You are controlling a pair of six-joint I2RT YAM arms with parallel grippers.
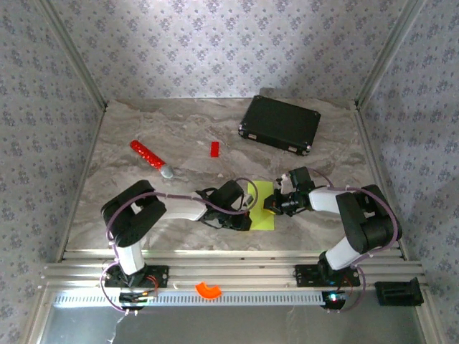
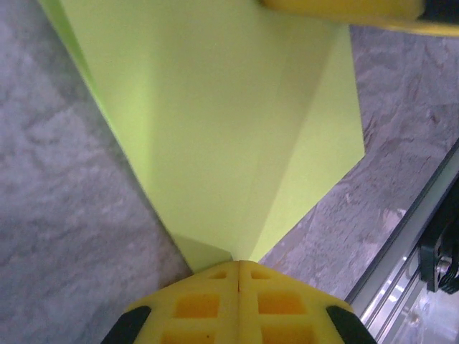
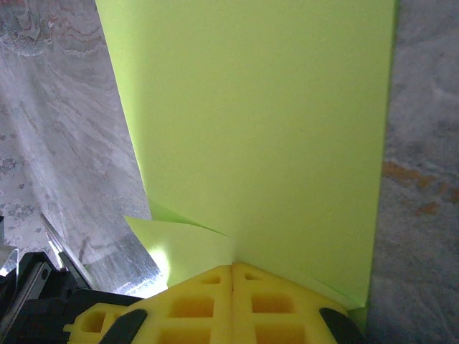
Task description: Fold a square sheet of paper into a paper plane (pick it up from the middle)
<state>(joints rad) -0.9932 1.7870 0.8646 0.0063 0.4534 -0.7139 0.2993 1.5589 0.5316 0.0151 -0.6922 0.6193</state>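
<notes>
One each: sheet [image 1: 260,201], case [image 1: 280,124], block [image 1: 214,148], stick [image 1: 147,155], ring [image 1: 209,289]

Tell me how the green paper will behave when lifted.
Probably floppy: the paper looks thin and bends at a crease by the left hand. Likely very light, so it could slip across the smooth table.

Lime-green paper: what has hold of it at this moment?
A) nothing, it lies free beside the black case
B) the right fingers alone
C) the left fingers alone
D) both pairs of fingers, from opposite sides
D: the left fingers and the right fingers are each shut on an edge of the lime-green paper.
</notes>
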